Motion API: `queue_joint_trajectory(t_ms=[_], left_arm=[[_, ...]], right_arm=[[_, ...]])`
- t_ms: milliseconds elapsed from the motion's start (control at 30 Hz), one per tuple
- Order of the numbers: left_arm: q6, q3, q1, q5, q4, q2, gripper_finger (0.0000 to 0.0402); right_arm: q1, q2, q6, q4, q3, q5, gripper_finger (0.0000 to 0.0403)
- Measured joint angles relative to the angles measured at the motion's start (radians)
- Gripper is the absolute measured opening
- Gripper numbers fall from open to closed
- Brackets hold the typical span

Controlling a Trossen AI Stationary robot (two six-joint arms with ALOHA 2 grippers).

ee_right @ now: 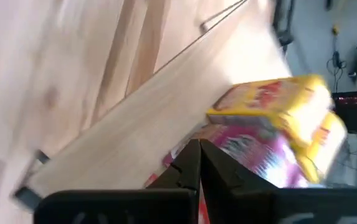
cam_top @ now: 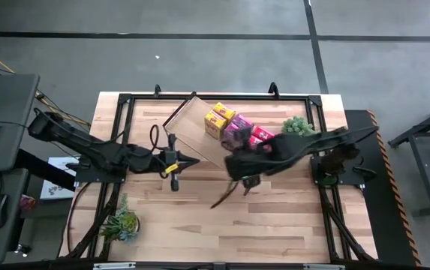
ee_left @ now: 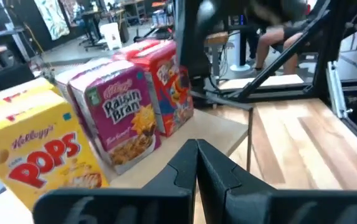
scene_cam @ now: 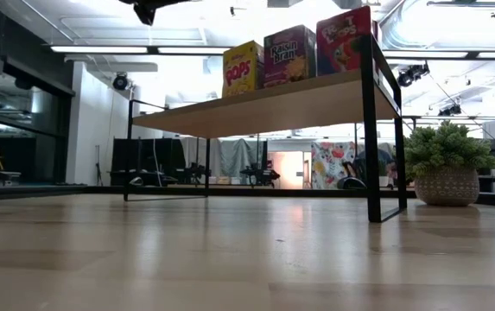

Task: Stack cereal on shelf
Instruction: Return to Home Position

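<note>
The light-wood shelf point(cam_top: 188, 124) stands slantwise on the table on its black frame legs point(scene_cam: 372, 138). Several cereal boxes stand upright on its board in a row: yellow point(cam_top: 219, 118), magenta point(cam_top: 237, 132), red point(cam_top: 261, 138). The low view shows them as Pops point(scene_cam: 243, 67), Raisin Bran point(scene_cam: 288, 55) and the red box point(scene_cam: 344, 40). My left gripper point(cam_top: 193, 160) is shut and empty, raised on the near side of the shelf, pointing at the boxes point(ee_left: 122, 115). My right gripper point(ee_right: 198, 149) is shut and empty, raised over the shelf's right end point(cam_top: 233, 163).
A green potted plant point(cam_top: 299, 126) stands right of the shelf and also shows in the low view point(scene_cam: 441, 168). Another plant point(cam_top: 121, 223) lies near the table's near left corner. Black rails point(cam_top: 199, 96) frame the tabletop. Bare wood lies along the near side point(cam_top: 260, 232).
</note>
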Motion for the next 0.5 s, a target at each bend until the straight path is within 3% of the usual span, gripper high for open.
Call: queue_joint_trajectory(t_ms=[200,500], left_arm=[[0.034,0.0,-0.037,-0.079,0.002,-0.014,0.0],[0.038,0.0,-0.037,-0.11,0.004,-0.014,0.0]], right_arm=[[0.091,-0.191,0.124,0.011,0.0,0.041,0.0],[0.309,-0.345,0.427,-0.158,-0.003,0.255,0.0]])
